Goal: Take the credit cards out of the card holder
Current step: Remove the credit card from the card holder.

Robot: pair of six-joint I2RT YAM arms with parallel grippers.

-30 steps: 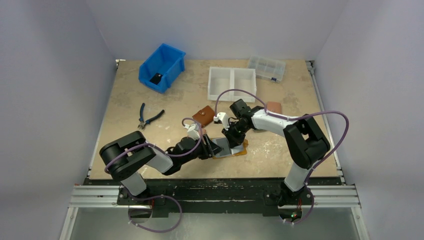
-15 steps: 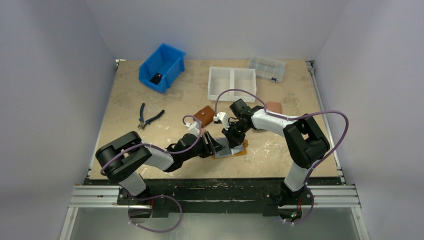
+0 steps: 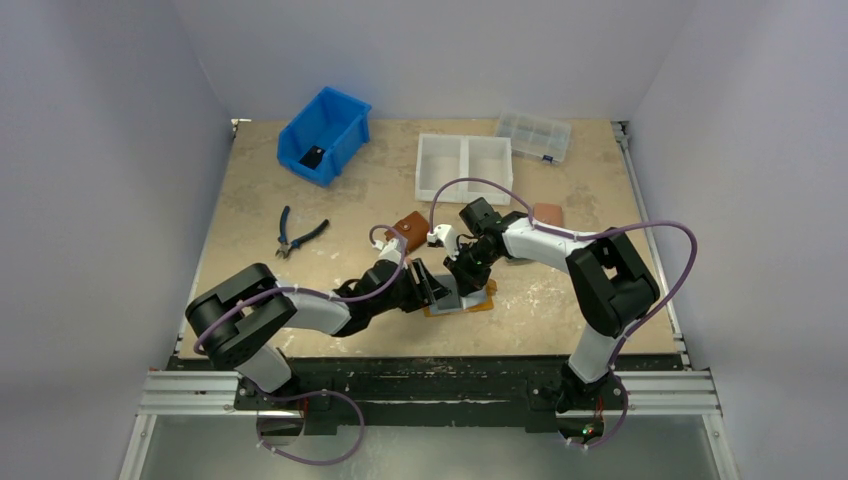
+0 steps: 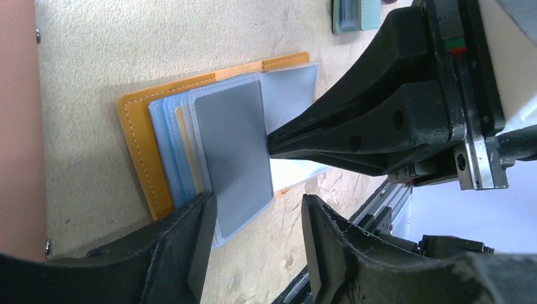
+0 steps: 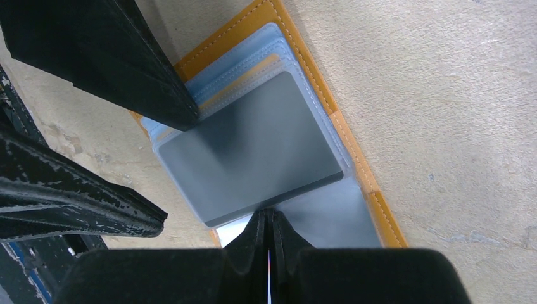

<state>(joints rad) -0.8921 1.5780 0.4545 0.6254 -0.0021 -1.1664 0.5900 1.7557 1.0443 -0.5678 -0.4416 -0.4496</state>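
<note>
Card holder (image 3: pixel 482 300) is lying open and flat on the table (image 3: pixel 300 190), near its front edge, between the two arms. Orange cover underneath, bluish plastic sleeves (image 4: pixel 166 136) fanning out on top. A grey card (image 4: pixel 231 152) is sitting in the uppermost sleeve; a yellow card edge (image 5: pixel 253 71) is peeking out one layer below.

Right gripper (image 5: pixel 267 218) is closed to a point with nothing between its tips. It is pressing down at the grey card's inner edge by the fold, seemingly pinning the holder.

Left gripper (image 4: pixel 259 218) is standing open, one finger on each side of the card's outer edge, not yet pinching.

Handling, as I am judging it: the cards are looking light, thin, stiff and slick. The sleeves are looking soft and floppy, so they are likely dragging along with any pull. Best hold is probably the card's exposed outer edge, pinched across its flat faces and slid out along the sleeve's opening. The holder itself is light enough to skid unless pinned.

Around: brown wallet (image 3: pixel 408 228) just behind the left gripper, pink wallet (image 3: pixel 547 214) beside the right arm. Pliers (image 3: pixel 297 236), blue bin (image 3: pixel 325 133), white tray (image 3: pixel 464 167) and clear box (image 3: pixel 534 136) are well apart. The main obstruction is the closed right tips sitting against the card itself.
</note>
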